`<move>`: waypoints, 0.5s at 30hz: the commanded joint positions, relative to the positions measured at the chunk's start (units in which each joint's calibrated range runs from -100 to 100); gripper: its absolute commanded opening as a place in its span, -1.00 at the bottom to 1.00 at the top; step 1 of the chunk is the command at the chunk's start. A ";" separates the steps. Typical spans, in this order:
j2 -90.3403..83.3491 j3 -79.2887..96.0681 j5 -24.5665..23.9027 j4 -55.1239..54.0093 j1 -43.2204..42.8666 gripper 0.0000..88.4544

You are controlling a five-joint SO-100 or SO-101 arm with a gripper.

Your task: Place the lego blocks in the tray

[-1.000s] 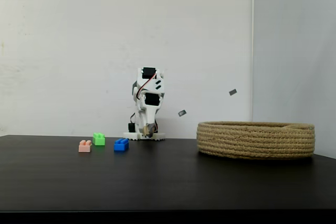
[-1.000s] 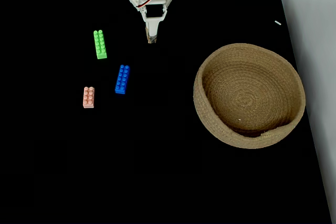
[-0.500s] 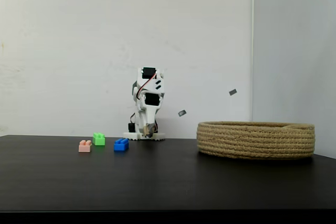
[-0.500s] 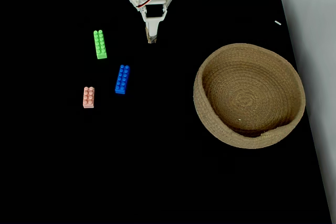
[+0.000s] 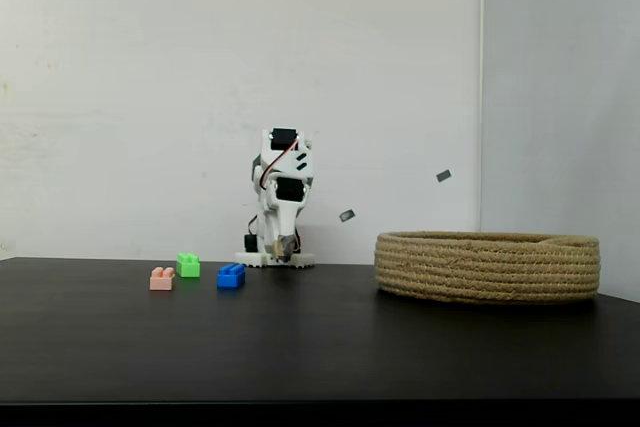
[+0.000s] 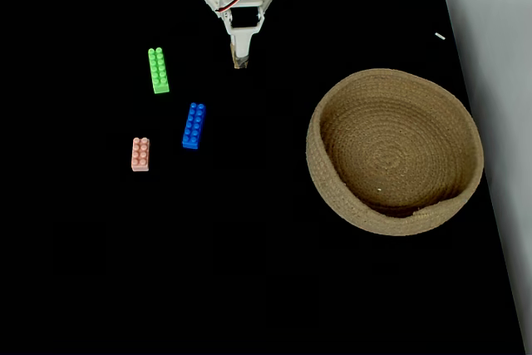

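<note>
gripper: mine (image 6: 240, 61), folded in by the base at the table's far edge; fingers look pressed together, holding nothing.
blocks: green (image 6: 158, 70), blue (image 6: 194, 125), pink (image 6: 140, 154), all on the black table (image 6: 249, 272), none in the tray.
tray: rope basket (image 6: 328, 101), right side of the top-down fixed view, empty, well apart from the blocks.
bearing: from my tip, green lies to view-left, blue down-left, pink furthest out.
nearest: green or blue, too close to call.
long axis: all three run roughly along my reach line, so I judge a pinch across the short width needs little wrist roll.
side check: low fixed view shows blocks (image 5: 231, 275) left of my base, tray (image 5: 487, 267) right.
</note>
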 commanded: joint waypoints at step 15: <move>26.33 -25.42 0.88 -10.63 3.85 -0.99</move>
